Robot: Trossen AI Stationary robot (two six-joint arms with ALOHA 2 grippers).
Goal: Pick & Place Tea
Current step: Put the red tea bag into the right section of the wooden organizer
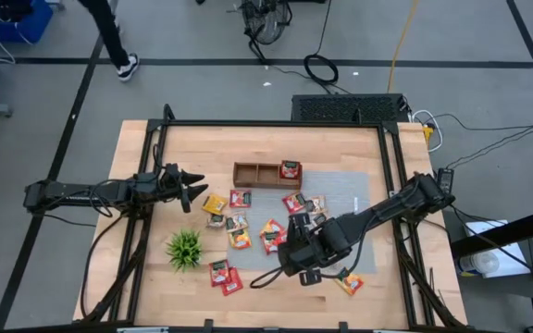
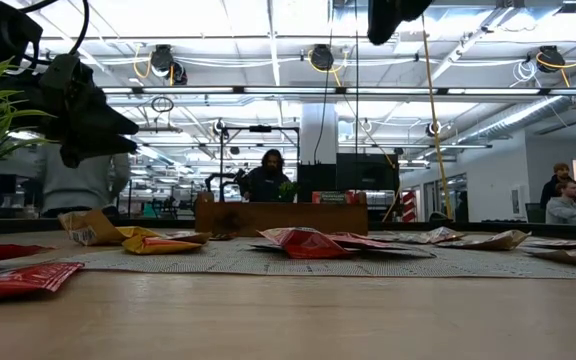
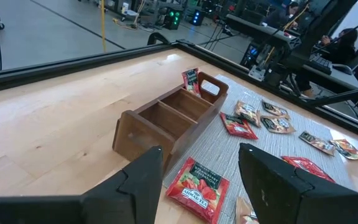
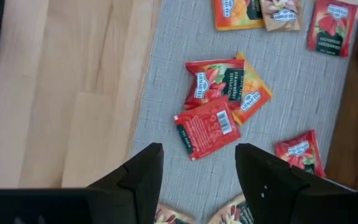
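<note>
Several small red, orange and yellow tea packets (image 1: 271,231) lie flat on the grey mat and on the wood beside it. One red packet (image 1: 290,168) stands in the right compartment of the wooden tray (image 1: 253,174). My left gripper (image 1: 195,188) hovers open left of the packets, with a red strawberry packet (image 3: 197,186) below its fingers and the tray (image 3: 166,121) ahead. My right gripper (image 1: 287,245) hovers open above a cluster of red and orange packets (image 4: 207,134) near the mat's left part, touching none.
A small green plant (image 1: 185,248) in a white pot stands near the table's near-left, close to two red packets (image 1: 223,276). Black frame rails (image 1: 389,176) run along the table's sides. People sit in the room behind (image 2: 268,175).
</note>
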